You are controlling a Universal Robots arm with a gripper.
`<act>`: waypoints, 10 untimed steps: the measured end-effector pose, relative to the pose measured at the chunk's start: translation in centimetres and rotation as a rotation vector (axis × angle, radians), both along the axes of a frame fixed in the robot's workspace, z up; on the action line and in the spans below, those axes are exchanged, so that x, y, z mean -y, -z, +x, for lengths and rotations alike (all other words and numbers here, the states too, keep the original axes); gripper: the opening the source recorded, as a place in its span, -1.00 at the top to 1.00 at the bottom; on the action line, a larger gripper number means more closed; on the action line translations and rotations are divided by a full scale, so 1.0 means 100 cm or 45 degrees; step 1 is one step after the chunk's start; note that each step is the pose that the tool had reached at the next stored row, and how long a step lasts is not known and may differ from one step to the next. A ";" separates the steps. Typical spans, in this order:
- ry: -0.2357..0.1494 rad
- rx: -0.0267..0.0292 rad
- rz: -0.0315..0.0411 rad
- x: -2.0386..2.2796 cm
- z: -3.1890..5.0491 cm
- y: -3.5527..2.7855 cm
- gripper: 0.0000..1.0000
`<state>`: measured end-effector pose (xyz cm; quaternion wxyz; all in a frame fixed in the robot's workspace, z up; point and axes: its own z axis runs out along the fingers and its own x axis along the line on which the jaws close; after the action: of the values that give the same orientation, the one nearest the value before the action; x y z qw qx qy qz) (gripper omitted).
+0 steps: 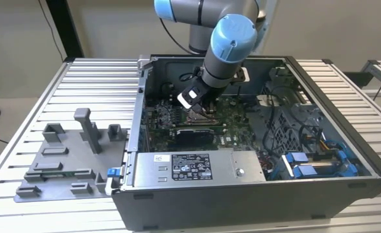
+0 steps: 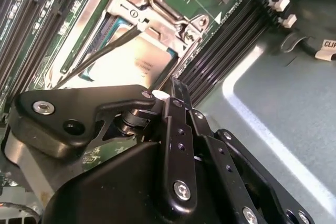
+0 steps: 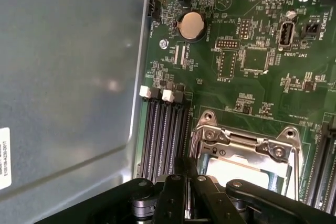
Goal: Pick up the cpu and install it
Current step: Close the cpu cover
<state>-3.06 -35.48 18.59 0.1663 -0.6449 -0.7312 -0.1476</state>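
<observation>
One arm [image 1: 226, 48] is what you are running, and it reaches down into the open computer case [image 1: 255, 196], which lies on a slatted metal table [image 1: 93, 80]. Your gripper [image 1: 198, 110] hangs low over the green motherboard [image 1: 177, 119], just beside the square metal-framed socket [image 3: 247, 142]. In both wrist views you can see its black fingers [image 3: 173, 192] drawn together, so the gripper is closed, tips meeting.

The cpu [image 2: 144, 59] lies flat inside that socket, its silvery top bright with glare and the socket's metal frame around its edges. In the second wrist view a thin dark rod [image 2: 102, 53] crosses slantwise over one corner of the chip; you cannot tell whether it touches the metal top. The closed gripper tip stands just beside the socket's edge, on the side where the black memory slots [image 3: 163, 140] run in parallel rows along the frame. A round coin cell [image 3: 191, 26] sits on the board beyond the ends of those slots, well apart from the socket.

In the exterior view the silver power supply [image 1: 190, 167] fills the near end of the case, and blue plastic parts [image 1: 307, 162] sit inside it toward the exterior view's right. On the table at the exterior view's left, outside the case, you have the grey plastic tray [image 1: 54, 167] with its upright posts, well apart from the gripper.
</observation>
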 end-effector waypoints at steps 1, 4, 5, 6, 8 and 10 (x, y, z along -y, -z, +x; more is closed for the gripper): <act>0.000 0.0000 0.0006 0.0000 0.0009 0.0001 1.00; 0.000 0.0000 0.0030 -0.0001 0.0029 0.0001 1.00; 0.000 -0.0001 0.0037 0.0000 0.0033 0.0001 1.00; 0.000 -0.0001 0.0047 0.0000 0.0037 0.0002 1.00; 0.000 -0.0001 0.0065 0.0000 0.0042 0.0001 1.00; 0.000 0.0001 0.0095 0.0002 0.0045 0.0002 1.00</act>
<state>-2.62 -35.50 18.57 0.1687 -0.6443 -0.7306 -0.1503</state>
